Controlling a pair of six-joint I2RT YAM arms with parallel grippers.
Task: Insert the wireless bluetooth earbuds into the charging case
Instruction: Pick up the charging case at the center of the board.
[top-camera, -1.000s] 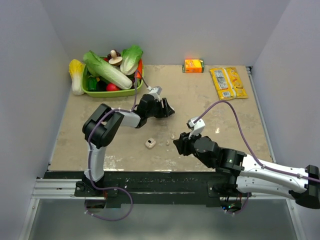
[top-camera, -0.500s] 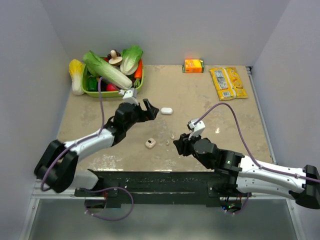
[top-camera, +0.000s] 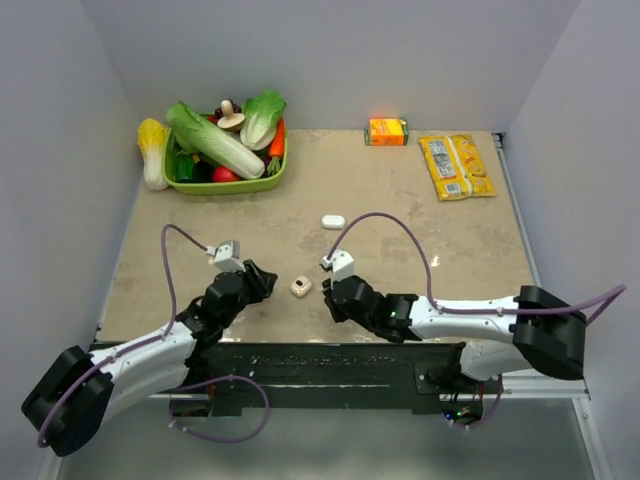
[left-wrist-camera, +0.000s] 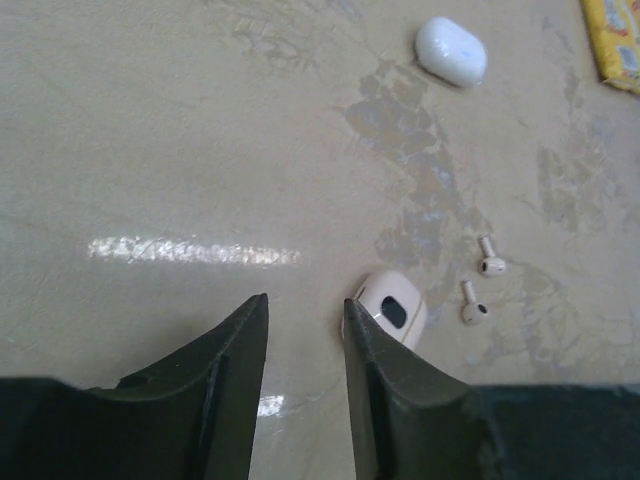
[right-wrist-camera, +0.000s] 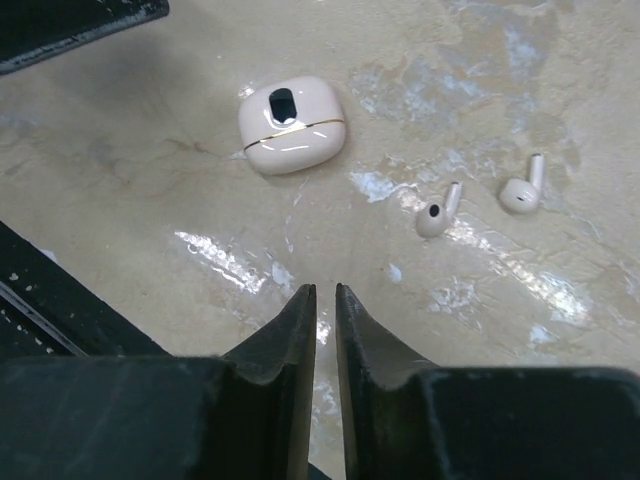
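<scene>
Earbuds (right-wrist-camera: 480, 203) lie loose at three o'clock of the pinkish case (right-wrist-camera: 292, 123), unheld; left gripper (left-wrist-camera: 305, 345) fingers spread empty, right gripper (right-wrist-camera: 325, 330) fingers nearly pressed together, both low for pickup.

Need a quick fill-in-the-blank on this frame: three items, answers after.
1. ___ earbuds lie loose beside the pink case.
2. Seen from above, the pink case lies ___ the left end effector and the right end effector.
3. The white oval case is gripped by ___ end effector.
Answers: two; between; neither.
</scene>
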